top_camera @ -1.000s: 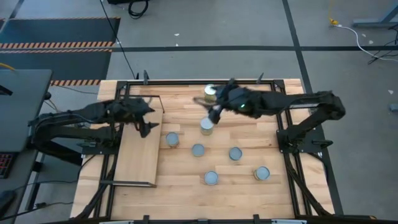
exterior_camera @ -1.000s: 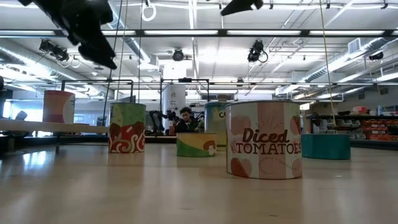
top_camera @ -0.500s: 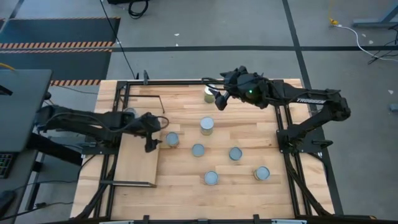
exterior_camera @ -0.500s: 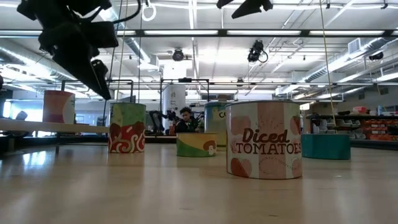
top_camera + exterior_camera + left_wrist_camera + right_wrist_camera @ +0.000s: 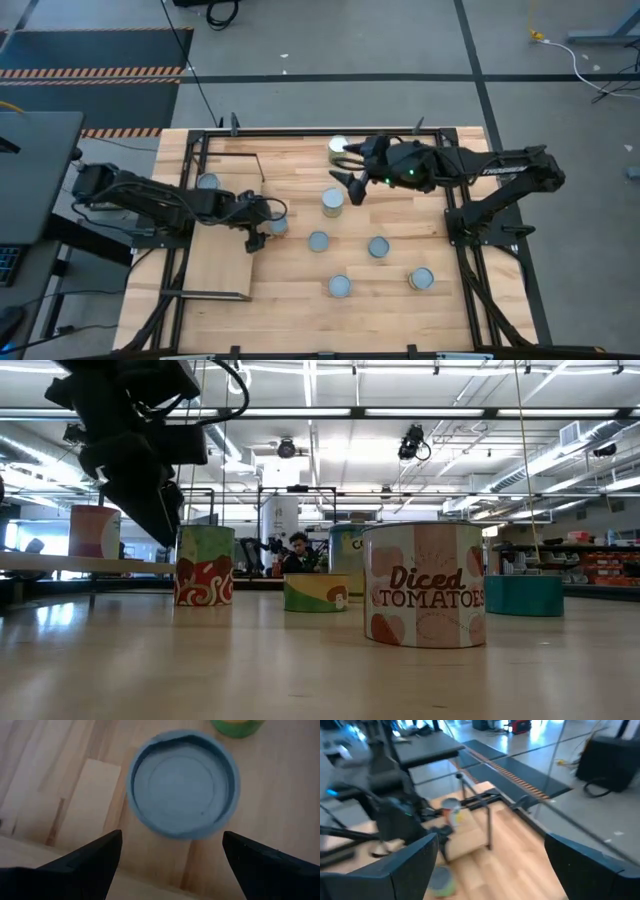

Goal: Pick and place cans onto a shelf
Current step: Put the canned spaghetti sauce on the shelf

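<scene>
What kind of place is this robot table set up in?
Probably a large robotics lab or industrial workshop. The low view shows a high ceiling with long strip lights and stocked shelving in the background. The high view shows a grey concrete floor with orange-and-black hazard-striped matting.

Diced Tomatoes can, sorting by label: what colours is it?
Cream and pink, dark red lettering; low view.

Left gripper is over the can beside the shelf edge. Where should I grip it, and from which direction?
Grip the can across its round side wall, coming straight down. It stands upright, and the open left gripper already has its fingers on either side. The shelf edge sits close beside it, so keep centred.
</scene>
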